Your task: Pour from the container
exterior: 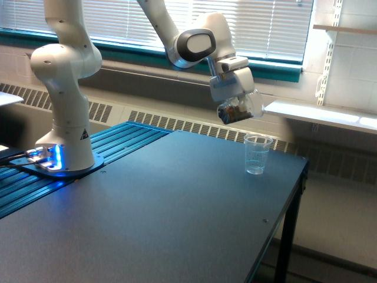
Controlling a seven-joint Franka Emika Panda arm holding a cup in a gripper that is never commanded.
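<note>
My gripper (235,100) is shut on the container (242,109), a clear rounded jar with dark brown bits inside. The jar hangs tilted, mouth toward the exterior view's right, up and slightly left of a small ribbed clear cup (257,154). That cup stands upright on the dark table (159,200) near its far right corner and looks empty. Nothing is falling from the jar.
The arm's white base (65,118) stands at the exterior view's left on a blue ribbed strip (112,141). A window with blinds and a radiator run behind. The table's right edge (288,212) drops off just past the cup. A white shelf (318,115) lies beyond.
</note>
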